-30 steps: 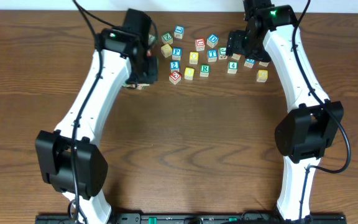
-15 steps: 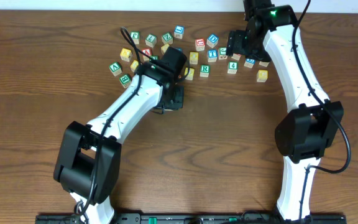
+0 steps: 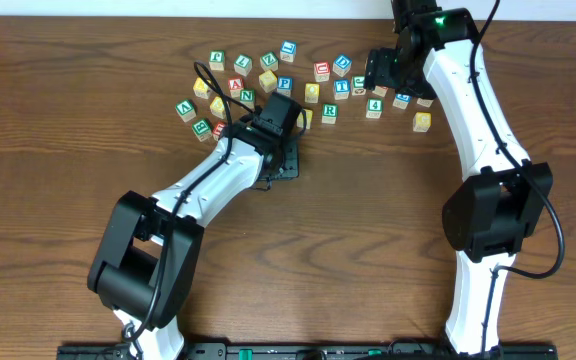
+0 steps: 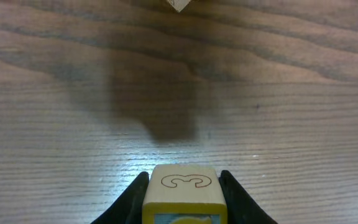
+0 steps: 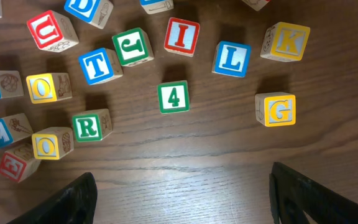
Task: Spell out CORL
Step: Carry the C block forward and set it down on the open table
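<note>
My left gripper is shut on a wooden cube with a pale yellow top bearing an outlined 3 seen sideways. It holds the cube just above bare table, in front of the blocks. My right gripper is open and empty above the right block cluster. Below it lie the green R cube, the blue L cube and two yellow O cubes. The R cube also shows in the overhead view.
Other letter cubes lie around: a green 4, yellow G, yellow K, red I, blue T. A second cluster lies at the back left. A cube corner shows ahead of the left gripper.
My left arm has swung from the back-left cluster toward the table's middle with the cube in its jaws, uncovering that cluster. The right arm has not moved.
</note>
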Tool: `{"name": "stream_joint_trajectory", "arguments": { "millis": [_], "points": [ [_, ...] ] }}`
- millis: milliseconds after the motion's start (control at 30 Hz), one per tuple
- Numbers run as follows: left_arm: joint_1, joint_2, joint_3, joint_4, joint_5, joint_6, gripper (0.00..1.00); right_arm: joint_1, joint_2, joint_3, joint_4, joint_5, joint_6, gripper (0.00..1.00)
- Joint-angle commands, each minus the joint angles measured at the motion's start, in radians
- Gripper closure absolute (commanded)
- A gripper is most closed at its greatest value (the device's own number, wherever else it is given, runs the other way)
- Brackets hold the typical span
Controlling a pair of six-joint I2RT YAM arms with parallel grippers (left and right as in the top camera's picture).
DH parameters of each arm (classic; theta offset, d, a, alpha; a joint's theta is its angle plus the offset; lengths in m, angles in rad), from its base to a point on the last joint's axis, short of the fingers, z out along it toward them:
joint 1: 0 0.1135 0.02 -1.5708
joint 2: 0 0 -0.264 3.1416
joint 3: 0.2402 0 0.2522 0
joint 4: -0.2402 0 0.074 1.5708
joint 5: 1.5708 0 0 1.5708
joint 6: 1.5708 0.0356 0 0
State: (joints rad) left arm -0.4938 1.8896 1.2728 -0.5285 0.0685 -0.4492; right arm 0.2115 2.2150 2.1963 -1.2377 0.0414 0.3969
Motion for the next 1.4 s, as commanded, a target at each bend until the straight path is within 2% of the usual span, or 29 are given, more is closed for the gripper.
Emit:
{"name": "stream_joint_trajectory", "arguments": {
  "millis": [0,333,600,733,967,1367],
  "points": [
    [-0.002,0.008,-0.022,0.008,-0.01,-0.002,0.76,0.0,-0.021,-0.005,-0.001,0.013,-0.013,0.16],
    [-0.01,0.041,-0.022,0.015,-0.01,0.048,0.76,0.0,-0.021,-0.018,-0.002,0.012,-0.013,0.16],
    [-0.01,0.041,-0.022,0.027,-0.01,0.042,0.76,0.0,-0.021,-0.018,-0.001,0.012,-0.013,0.16],
    [-0.014,0.041,-0.022,0.023,-0.01,-0.001,0.76,0.0,-0.021,-0.018,-0.001,0.005,-0.027,0.16],
    [-0.04,0.055,-0.023,0.008,-0.011,0.051,0.76,0.0,-0.021,-0.018,0.0,0.005,-0.054,0.13],
    [-0.064,0.098,-0.026,0.062,-0.088,0.051,0.76,0.002,-0.021,-0.018,-0.004,0.005,-0.054,0.09]
  ]
}}
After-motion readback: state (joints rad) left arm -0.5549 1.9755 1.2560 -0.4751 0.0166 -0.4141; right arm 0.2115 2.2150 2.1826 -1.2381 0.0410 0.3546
